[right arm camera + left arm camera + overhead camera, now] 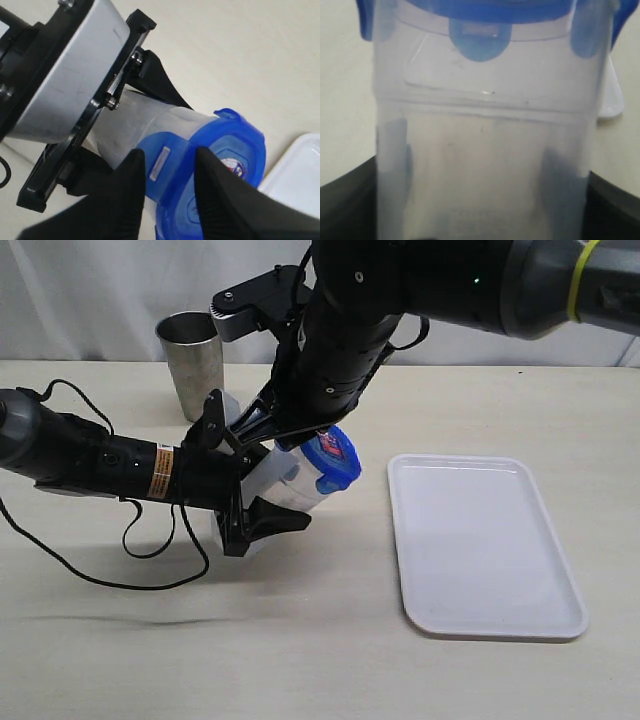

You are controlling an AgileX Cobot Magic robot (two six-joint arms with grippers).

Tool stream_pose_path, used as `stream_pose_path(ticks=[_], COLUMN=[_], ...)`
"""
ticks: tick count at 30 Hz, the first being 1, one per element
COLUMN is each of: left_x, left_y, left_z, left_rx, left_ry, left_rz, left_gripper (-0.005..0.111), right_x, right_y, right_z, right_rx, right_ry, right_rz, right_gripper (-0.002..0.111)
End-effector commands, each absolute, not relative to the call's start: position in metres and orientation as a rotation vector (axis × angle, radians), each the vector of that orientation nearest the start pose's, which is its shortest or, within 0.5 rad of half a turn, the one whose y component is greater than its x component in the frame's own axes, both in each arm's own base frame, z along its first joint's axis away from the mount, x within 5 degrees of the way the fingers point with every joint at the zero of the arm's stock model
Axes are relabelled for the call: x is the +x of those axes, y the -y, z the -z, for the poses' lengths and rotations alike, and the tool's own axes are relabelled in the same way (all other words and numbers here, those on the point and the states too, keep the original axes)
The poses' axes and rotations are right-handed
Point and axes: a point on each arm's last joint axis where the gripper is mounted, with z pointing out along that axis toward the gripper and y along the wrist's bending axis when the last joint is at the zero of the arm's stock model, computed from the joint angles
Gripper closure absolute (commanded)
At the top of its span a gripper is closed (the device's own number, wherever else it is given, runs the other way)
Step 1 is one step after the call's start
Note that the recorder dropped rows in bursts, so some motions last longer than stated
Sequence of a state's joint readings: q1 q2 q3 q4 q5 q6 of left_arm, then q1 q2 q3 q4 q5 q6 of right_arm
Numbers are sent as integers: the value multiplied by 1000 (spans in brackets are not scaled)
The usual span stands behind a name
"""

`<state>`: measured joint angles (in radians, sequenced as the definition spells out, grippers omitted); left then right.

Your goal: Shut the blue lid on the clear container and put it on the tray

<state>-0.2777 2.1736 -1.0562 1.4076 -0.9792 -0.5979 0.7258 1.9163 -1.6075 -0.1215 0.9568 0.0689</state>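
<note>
In the exterior view the left tool [250, 475] reaches in from the left and is clamped on the body of the clear container [283, 480], holding it tilted with its mouth towards the tray [480, 625]. The blue lid [337, 462] sits on that mouth, its red-and-white sticker facing up and to the right. The right tool [312, 438] comes down from above to the lid end. The tray lies flat on the pale worktop [300, 670], to the right of the container and apart from it, and a steel cup [192, 360] stands behind the arms. In the left wrist view the translucent, faintly scuffed canister wall fills the picture, with dark fingers [350, 200] against both of its sides. The lid caps the far rim and rounded blue flaps hang over the edge, the middle one with a small slot. In the right wrist view two black fingers [125, 200] of the right tool straddle one slotted flap on the lid's side. Whether they pinch it I cannot tell. The sticker shows on the lid's translucent centre and a corner of the white tray lies just beyond.
</note>
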Motion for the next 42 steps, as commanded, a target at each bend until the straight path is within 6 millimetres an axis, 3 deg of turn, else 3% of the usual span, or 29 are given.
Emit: stream_pose_path(ticks=[1, 7, 14, 19, 25, 30, 34, 39, 42], left_x=[340, 340, 340, 342, 342, 342, 341, 341, 341], left_y=[179, 179, 179, 176, 176, 176, 176, 173, 170], left_z=[-102, -103, -103, -96, -96, -96, -96, -89, -85], left_rx=[1312, 1312, 1305, 1336, 1330, 1329, 1336, 1385, 1420], left_ry=[-1562, -1561, -1562, -1640, -1646, -1642, -1639, -1707, -1738], left_rz=[954, 956, 956, 901, 898, 903, 906, 862, 823], left_gripper=[107, 107, 107, 107, 107, 107, 107, 107, 107], right_x=[306, 308, 310, 317, 317, 321, 333, 349, 347], right_y=[-266, -266, -271, -277, -276, -246, -221, -198, -193], right_z=[-211, -203, -209, -230, -277, -316, -325, -311, -291], right_rx=[-1056, -1073, -1061, -1036, -1022, -886, -784, -710, -727], right_ry=[-2817, -2822, -2799, -2757, -2689, -2643, -2679, -2704, -2744], right_rz=[64, 104, 38, 11, -23, -59, -207, -407, -376], right_gripper=[82, 85, 85, 80, 70, 70, 70, 70, 70])
